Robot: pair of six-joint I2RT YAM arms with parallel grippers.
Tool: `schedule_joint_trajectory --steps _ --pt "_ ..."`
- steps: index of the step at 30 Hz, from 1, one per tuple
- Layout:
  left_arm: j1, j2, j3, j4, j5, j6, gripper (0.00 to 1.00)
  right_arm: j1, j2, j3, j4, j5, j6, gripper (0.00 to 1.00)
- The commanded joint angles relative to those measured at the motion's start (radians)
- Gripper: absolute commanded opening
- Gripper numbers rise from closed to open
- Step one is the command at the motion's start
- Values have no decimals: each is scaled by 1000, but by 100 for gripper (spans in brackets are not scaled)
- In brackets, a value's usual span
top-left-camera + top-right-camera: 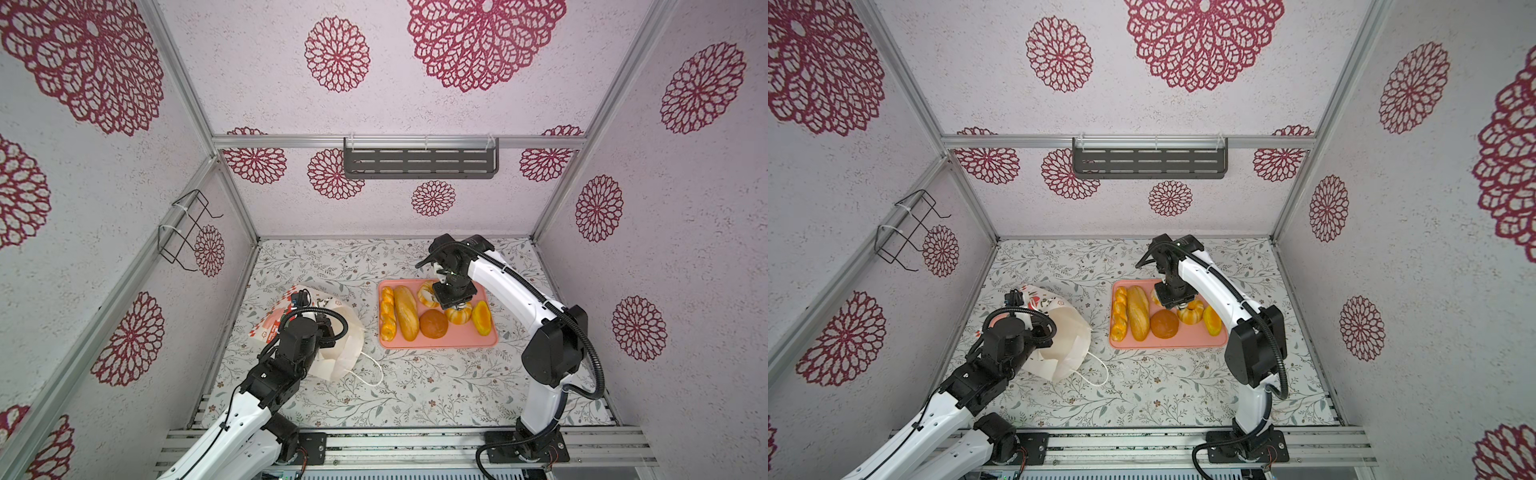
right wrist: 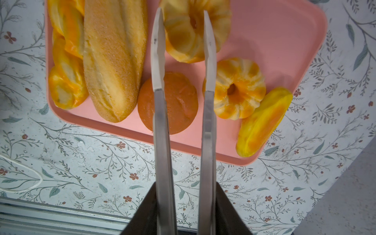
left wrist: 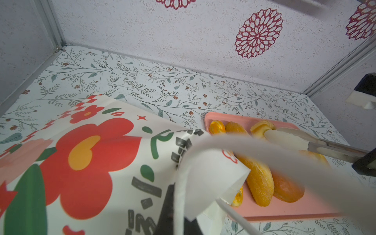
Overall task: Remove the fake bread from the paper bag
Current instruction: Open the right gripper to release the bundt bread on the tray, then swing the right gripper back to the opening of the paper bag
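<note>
Fake bread point(image 1: 406, 312) lies in pink tray point(image 1: 440, 343); right claw point(image 2: 182, 13) released; left claw point(image 1: 316, 320) clenches paper bag point(image 1: 345, 349)

- Left arm point(image 1: 245, 432) and right arm point(image 1: 511, 286) — white shells with black joint housings.
- A black ribbed cable hose point(image 1: 600, 374) runs along each.
- Black base plates point(image 1: 557, 449), fixed with screws.
- Right gripper point(image 2: 183, 13) — two long grey metal fingers point(image 2: 160, 101) on a black mount.

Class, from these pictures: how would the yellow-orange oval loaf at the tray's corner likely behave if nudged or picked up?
The yellow-orange oval loaf probably rocks or slides off: it sits tilted on the pink tray's rim. Its glossy skin looks slippery to pinch. It looks like moulded foam, so likely light.
</note>
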State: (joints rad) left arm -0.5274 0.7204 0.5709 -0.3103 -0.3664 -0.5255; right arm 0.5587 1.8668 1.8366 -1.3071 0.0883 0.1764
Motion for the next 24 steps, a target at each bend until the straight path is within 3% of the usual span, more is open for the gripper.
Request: schedule_joint_trajectory --steps 1,12,18,24 --pt "4 2 24 22 10 2 0 -8 -3 50 -22 28 -11 40" --pt "3 -6 33 12 29 33 0 -7 -82 33 9 -36 4 40" --pt "4 -24 35 -7 61 50 0 -6 -261 -141 148 -186 53 37" --pt "4 -53 34 -9 112 109 0 -1 -548 -414 350 -390 161 34"
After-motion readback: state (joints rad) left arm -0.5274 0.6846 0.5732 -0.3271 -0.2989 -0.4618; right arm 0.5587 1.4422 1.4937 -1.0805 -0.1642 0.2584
